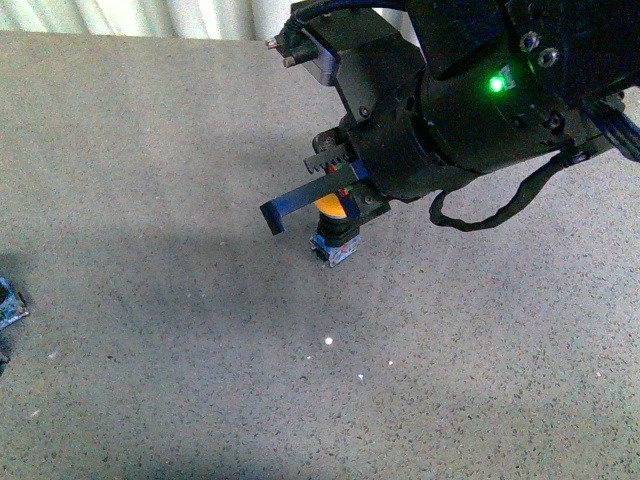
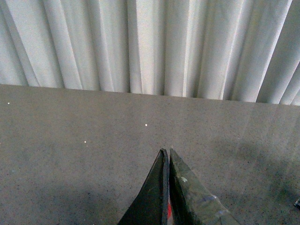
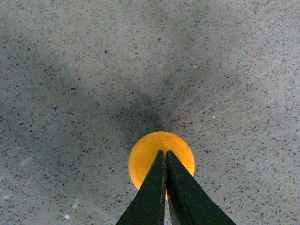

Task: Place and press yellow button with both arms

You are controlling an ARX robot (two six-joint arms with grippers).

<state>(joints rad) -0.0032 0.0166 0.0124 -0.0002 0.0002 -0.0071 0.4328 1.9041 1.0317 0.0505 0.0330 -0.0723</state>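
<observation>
The yellow button (image 1: 331, 210) stands upright on the speckled grey table (image 1: 150, 200), its blue-and-grey base (image 1: 336, 248) under the round cap. My right arm (image 1: 470, 100), black with a green light, reaches down over it. The right gripper (image 1: 275, 215) is shut, and its dark blue finger crosses just above the cap. In the right wrist view the shut tips (image 3: 163, 153) sit over the middle of the yellow button's cap (image 3: 145, 157); I cannot tell whether they touch it. My left gripper (image 2: 166, 151) is shut and empty above bare table, and the button does not show in its view.
A white pleated curtain (image 2: 150, 47) hangs behind the table's far edge. A small blue-grey object (image 1: 8, 305) shows at the left border of the front view; I cannot tell what it is. A black cable (image 1: 490, 210) loops under the right arm.
</observation>
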